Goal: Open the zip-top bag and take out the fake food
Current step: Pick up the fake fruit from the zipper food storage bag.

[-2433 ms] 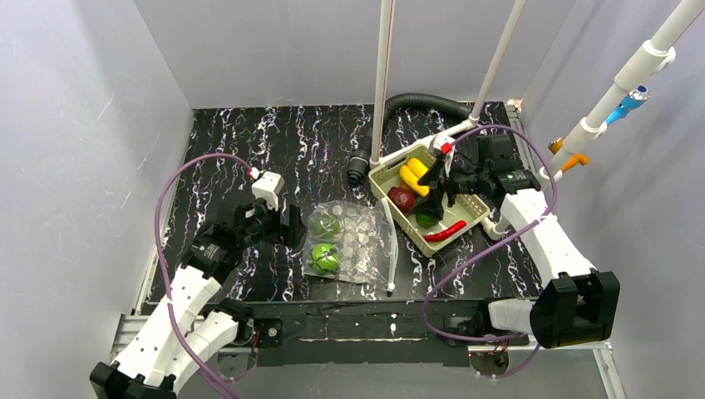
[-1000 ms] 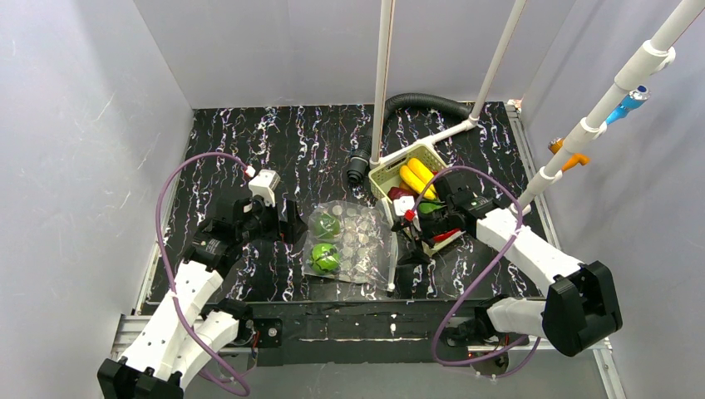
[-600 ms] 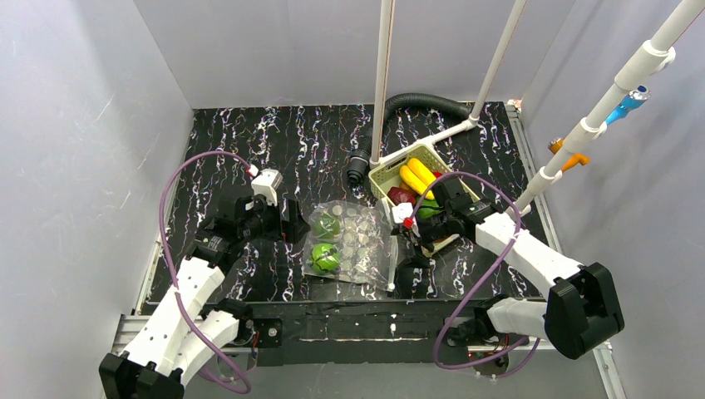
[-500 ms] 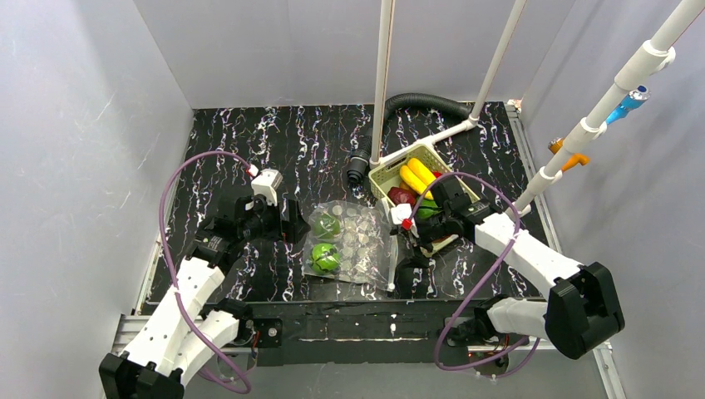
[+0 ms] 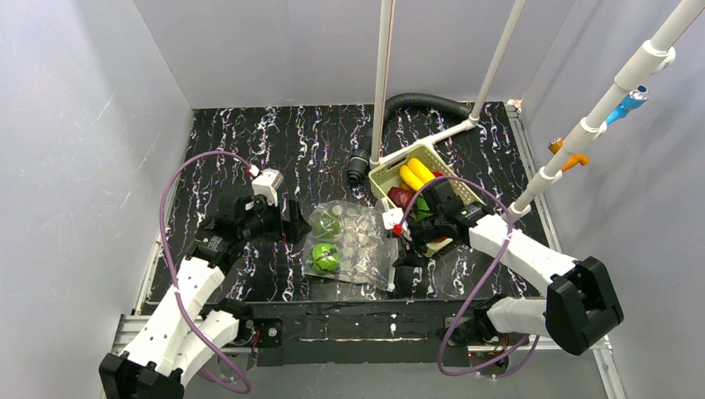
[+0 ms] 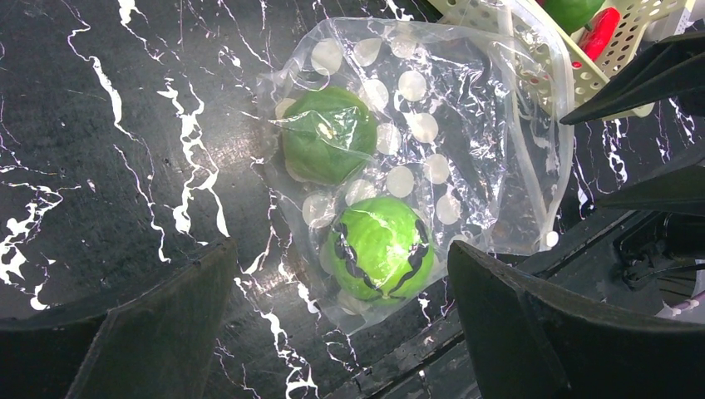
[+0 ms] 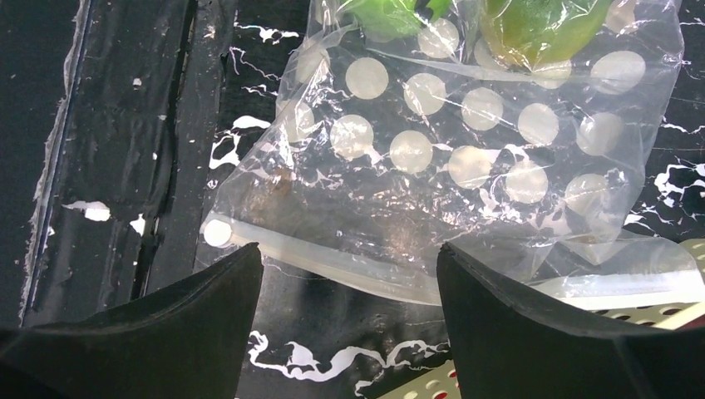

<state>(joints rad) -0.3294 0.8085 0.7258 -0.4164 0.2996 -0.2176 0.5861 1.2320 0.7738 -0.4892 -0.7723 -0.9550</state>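
Observation:
The zip-top bag [image 5: 353, 241] lies flat mid-table, clear with white dots, its zip strip [image 7: 332, 262] along the right edge. Two green pieces of fake food [image 6: 328, 145] [image 6: 378, 248] are inside at its left end. More fake food sits in the pale green basket [image 5: 378, 176]: a yellow banana [image 5: 413, 174], a dark red fruit [image 5: 401, 196] and a red chili [image 6: 603, 29]. My left gripper [image 5: 287, 224] is open at the bag's left end, just left of the green pieces [image 6: 341, 258]. My right gripper [image 5: 399, 249] is open, straddling the zip strip [image 7: 349, 253], nothing between its fingers.
The basket stands just right of the bag, touching its zip corner. A black corrugated hose [image 5: 416, 104] and white pipes [image 5: 382, 83] stand behind it. The table's front rail [image 5: 349, 320] runs close below the bag. Grey walls enclose three sides.
My right arm has swung from the basket down and left to the bag's zip edge, its jaws narrowing slightly. The left arm and the bag have stayed put.

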